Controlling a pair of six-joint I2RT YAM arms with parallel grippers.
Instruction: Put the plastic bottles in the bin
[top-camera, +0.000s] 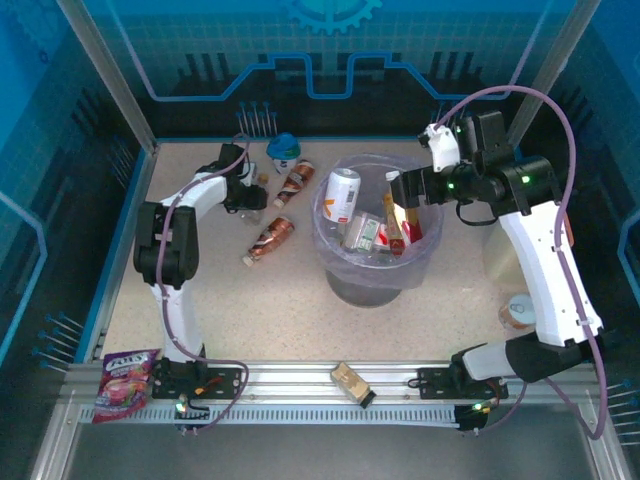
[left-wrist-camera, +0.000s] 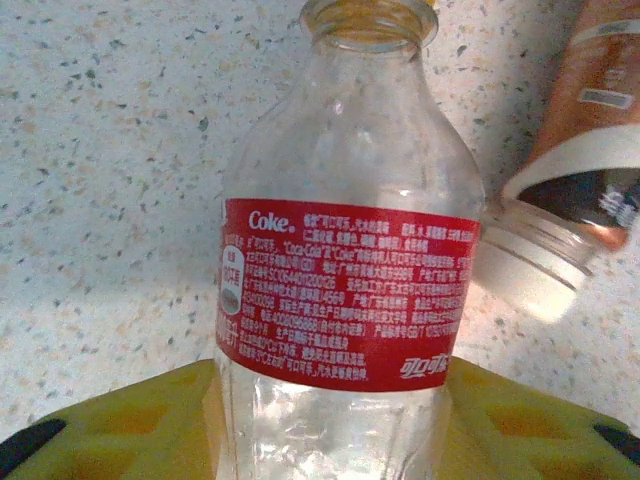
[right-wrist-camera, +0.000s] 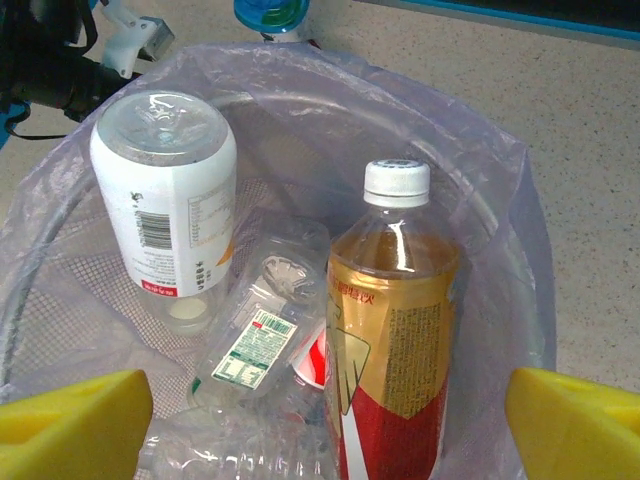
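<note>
A clear Coke bottle (left-wrist-camera: 350, 290) with a red label and an orange-yellow cap lies between the yellow fingers of my left gripper (left-wrist-camera: 330, 410), which is shut on its lower body at the far left of the table (top-camera: 247, 195). Two brown-copper bottles (top-camera: 295, 183) (top-camera: 268, 238) lie beside it; one shows close by (left-wrist-camera: 590, 110). The bin (top-camera: 322, 225), lined with a lavender bag (right-wrist-camera: 480, 160), holds a white-labelled bottle (right-wrist-camera: 165, 210), a clear crushed one (right-wrist-camera: 262, 335) and an upright gold-and-red tea bottle (right-wrist-camera: 395, 340). My right gripper (right-wrist-camera: 325, 430) hangs open above the bin (top-camera: 400, 195).
A blue-capped item (top-camera: 284, 148) sits at the back of the table, to the left of the bin. A red snack packet (top-camera: 125, 380) and a small gold-brown box (top-camera: 350, 383) lie on the near rail. Glass walls close in both sides.
</note>
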